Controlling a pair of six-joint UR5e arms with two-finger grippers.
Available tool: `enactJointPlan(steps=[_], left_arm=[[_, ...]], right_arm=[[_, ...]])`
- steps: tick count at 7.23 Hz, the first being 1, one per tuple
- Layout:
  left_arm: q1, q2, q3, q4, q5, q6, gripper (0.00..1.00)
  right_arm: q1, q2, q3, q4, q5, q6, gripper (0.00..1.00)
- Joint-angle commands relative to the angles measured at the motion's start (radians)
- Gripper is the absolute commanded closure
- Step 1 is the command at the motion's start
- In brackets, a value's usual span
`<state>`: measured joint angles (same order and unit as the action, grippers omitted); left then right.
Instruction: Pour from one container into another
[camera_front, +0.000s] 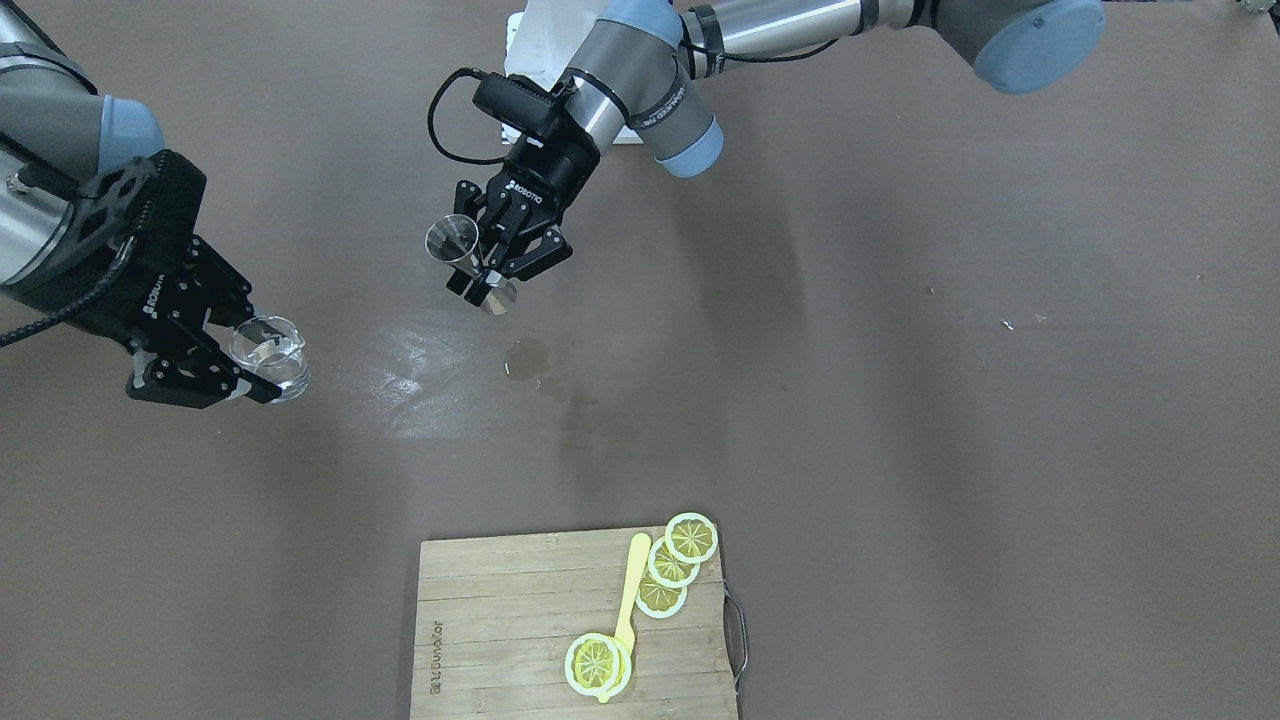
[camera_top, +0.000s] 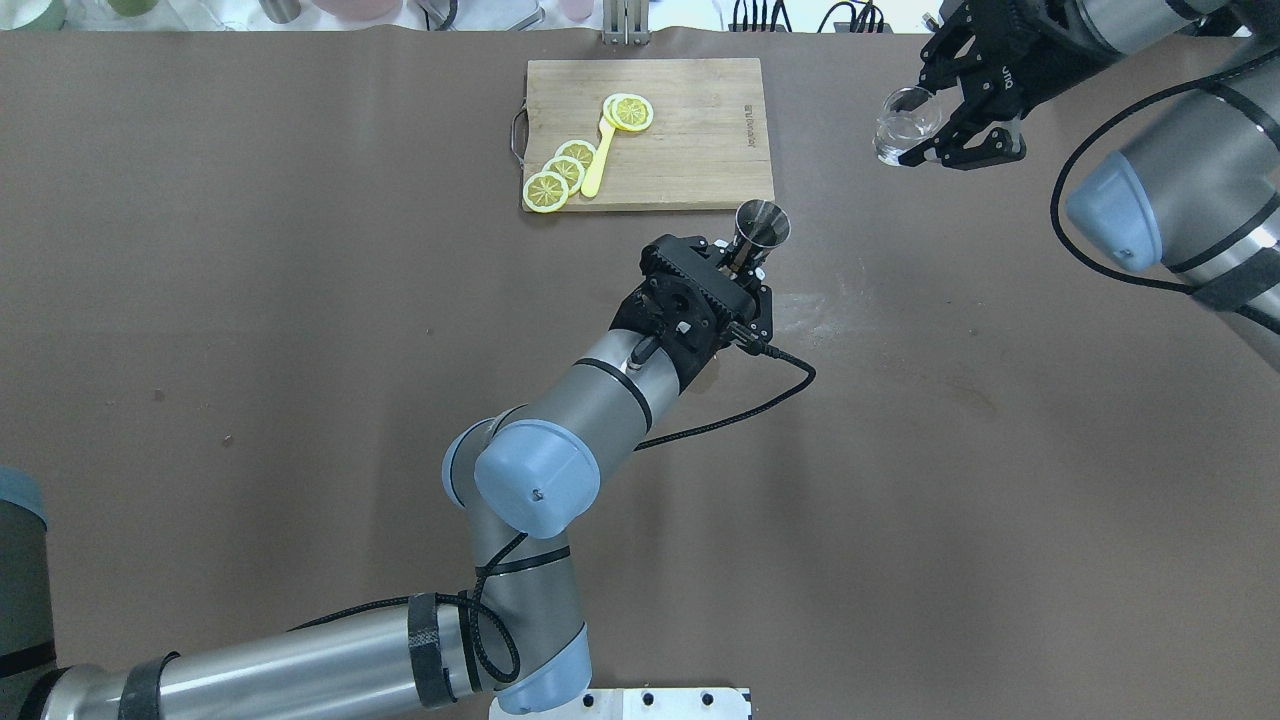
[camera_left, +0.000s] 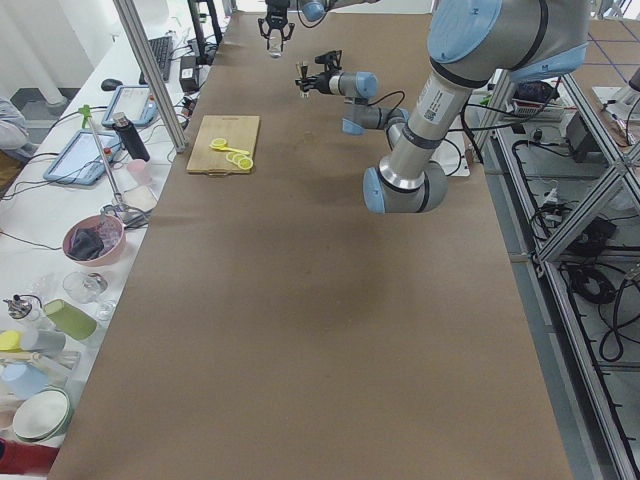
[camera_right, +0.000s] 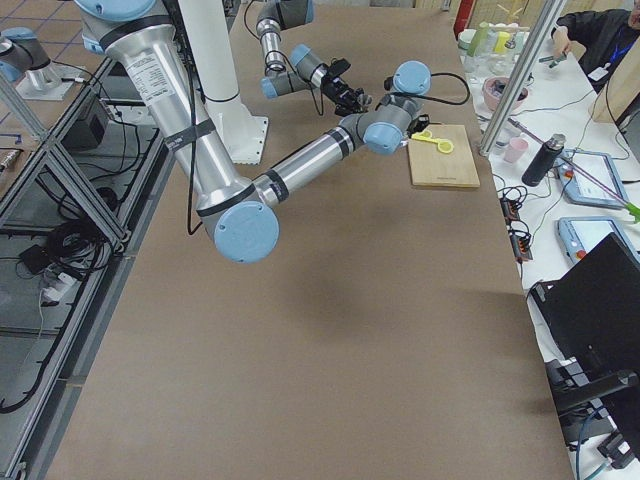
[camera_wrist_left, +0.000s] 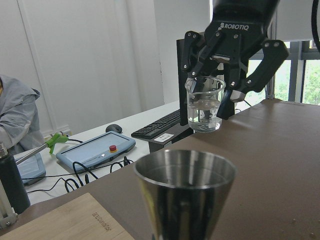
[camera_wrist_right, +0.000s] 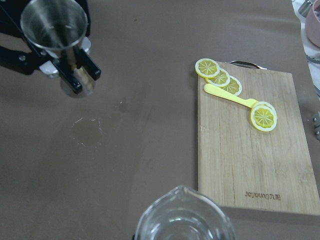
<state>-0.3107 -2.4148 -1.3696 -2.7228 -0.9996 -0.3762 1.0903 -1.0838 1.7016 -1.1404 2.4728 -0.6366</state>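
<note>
Left gripper (camera_front: 487, 275) clamps a conical steel jigger (camera_front: 452, 238), mouth up; the clear glass beaker of water (camera_front: 272, 352), clamped in the right gripper (camera_front: 250, 358), hangs well apart to its right.

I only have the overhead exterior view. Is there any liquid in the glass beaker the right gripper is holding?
Observer: Yes. The left wrist view shows the beaker side-on, upright, with clear liquid in its lower part.
Operator: Is there any spill I should know about before the pour?
Observer: Yes. The front-facing view shows a wet patch on the table, close to the jigger and toward the cutting-board side of it. The right wrist view shows the same patch.
</note>
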Motion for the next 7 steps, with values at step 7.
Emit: enactJointPlan(steps=[7], left_arm=[[0.008, 0.043, -0.023, -0.008, 0.004, -0.004, 1.0]], right_arm=[[-0.123, 0.048, 0.234, -0.48, -0.122, -0.118, 1.0]])
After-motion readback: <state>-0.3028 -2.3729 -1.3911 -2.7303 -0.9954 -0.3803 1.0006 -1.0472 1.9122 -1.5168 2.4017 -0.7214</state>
